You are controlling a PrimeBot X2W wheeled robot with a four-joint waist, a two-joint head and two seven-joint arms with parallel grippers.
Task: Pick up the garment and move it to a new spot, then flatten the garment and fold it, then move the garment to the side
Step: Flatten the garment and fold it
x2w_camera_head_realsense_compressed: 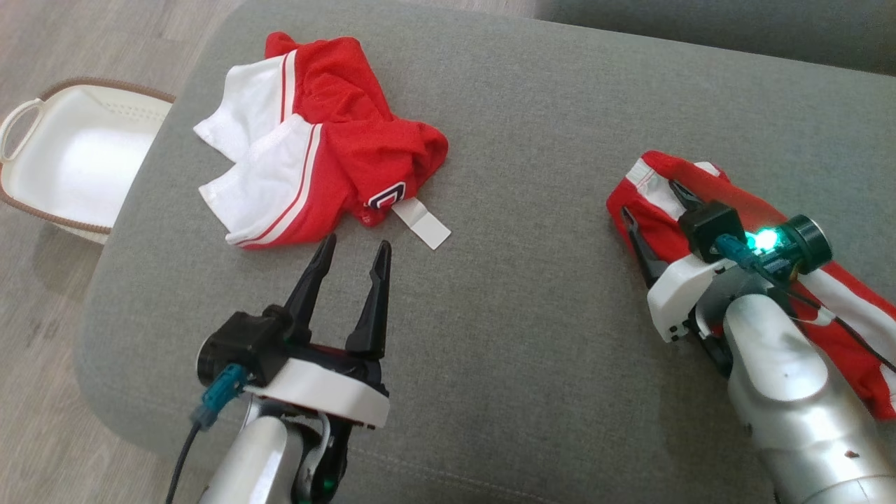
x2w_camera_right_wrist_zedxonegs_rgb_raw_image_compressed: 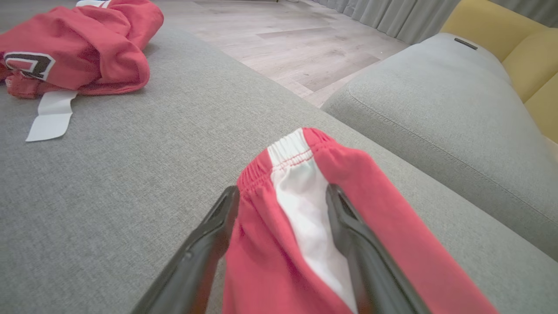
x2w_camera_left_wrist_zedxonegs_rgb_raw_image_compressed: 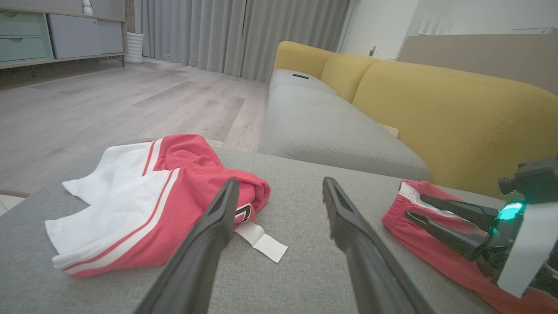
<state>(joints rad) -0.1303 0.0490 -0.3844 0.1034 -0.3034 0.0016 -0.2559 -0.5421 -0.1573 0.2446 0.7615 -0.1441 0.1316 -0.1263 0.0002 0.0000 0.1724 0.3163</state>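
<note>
A crumpled red and white garment (x2w_camera_head_realsense_compressed: pixel 336 140) (x2w_camera_left_wrist_zedxonegs_rgb_raw_image_compressed: pixel 183 183) (x2w_camera_right_wrist_zedxonegs_rgb_raw_image_compressed: pixel 87 48) lies at the far left of the grey cushion, a white tag (x2w_camera_head_realsense_compressed: pixel 423 220) sticking out of its near edge. My left gripper (x2w_camera_head_realsense_compressed: pixel 355 242) (x2w_camera_left_wrist_zedxonegs_rgb_raw_image_compressed: pixel 280 183) hovers open just in front of it, its fingertips near the tag and holding nothing. A second red garment with a white stripe (x2w_camera_head_realsense_compressed: pixel 742 192) (x2w_camera_left_wrist_zedxonegs_rgb_raw_image_compressed: pixel 418 244) (x2w_camera_right_wrist_zedxonegs_rgb_raw_image_compressed: pixel 375 226) lies folded at the right. My right gripper (x2w_camera_head_realsense_compressed: pixel 647 197) (x2w_camera_left_wrist_zedxonegs_rgb_raw_image_compressed: pixel 415 206) (x2w_camera_right_wrist_zedxonegs_rgb_raw_image_compressed: pixel 282 189) is over its waistband end, jaws open with the fabric lying between the fingers.
A white basket (x2w_camera_head_realsense_compressed: pixel 91 112) with a brown rim stands on the wooden floor left of the cushion (x2w_camera_head_realsense_compressed: pixel 525 315). A grey sofa seat (x2w_camera_left_wrist_zedxonegs_rgb_raw_image_compressed: pixel 322 122) with yellow back cushions (x2w_camera_left_wrist_zedxonegs_rgb_raw_image_compressed: pixel 457 113) lies beyond the cushion's far edge.
</note>
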